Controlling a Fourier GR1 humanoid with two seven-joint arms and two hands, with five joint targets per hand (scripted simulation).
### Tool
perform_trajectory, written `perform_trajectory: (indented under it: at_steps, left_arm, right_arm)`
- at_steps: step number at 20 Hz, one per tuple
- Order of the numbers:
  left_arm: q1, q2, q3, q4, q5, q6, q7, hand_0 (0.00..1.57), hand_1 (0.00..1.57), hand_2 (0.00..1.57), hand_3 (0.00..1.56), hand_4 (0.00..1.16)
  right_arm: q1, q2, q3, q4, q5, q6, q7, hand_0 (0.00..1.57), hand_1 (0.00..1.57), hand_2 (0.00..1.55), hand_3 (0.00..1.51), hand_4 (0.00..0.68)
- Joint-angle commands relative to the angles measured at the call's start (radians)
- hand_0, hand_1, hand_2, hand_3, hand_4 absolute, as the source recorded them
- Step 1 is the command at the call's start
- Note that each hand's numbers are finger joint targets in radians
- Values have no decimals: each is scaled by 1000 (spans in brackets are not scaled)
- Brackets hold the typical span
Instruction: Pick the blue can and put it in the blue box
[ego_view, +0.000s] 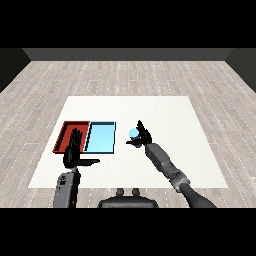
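At the far left of the white counter (165, 165) lies the red tray (65, 131), its near edge partly covered by the left hand (74, 150). That hand stands upright with its fingers (75, 136) straight and apart and its thumb stuck out to the right, holding nothing. It seems parked there simply to stay out of the way, since the task needs only the other arm.

Touching the red tray on its right side is the light blue tray (101, 137), the place the can is meant to go. Nothing shows inside it, so the placing is not yet done.

Just right of the blue tray, near but apart from its right wall, is the blue can (132, 133). The right hand (142, 137) is at the can's right side, with its fingers reaching up past it and a thumb or finger curled in below toward the left. The fingers look closed round the can, though most of the can is hidden behind them. Whether it rests on the counter or is lifted clear, I cannot tell. The right forearm (162, 160) slants in from the near right corner, which brings the hand onto the can from the side away from the tray, so the way left to the tray is open. The next move, as I judge it, is a short carry to the left over the tray wall.
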Motion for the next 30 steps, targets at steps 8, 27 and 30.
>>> perform_trajectory:
  at_steps: [8,27,30]
  left_arm:
    - [27,26,38,38,46,-53,-43,0,0,0,0,0]
    - [-7,-36,-84,31,-55,6,5,0,0,0,0,0]
    - [-58,-2,-87,35,-45,-29,55,0,0,0,0,0]
  right_arm:
    - [-99,0,184,96,40,-319,144,1514,1514,1546,1510,542]
    - [28,-131,256,-323,158,-354,203,1531,1531,1477,1407,571]
    - [75,-248,237,-464,164,-339,225,1530,1530,1484,1404,571]
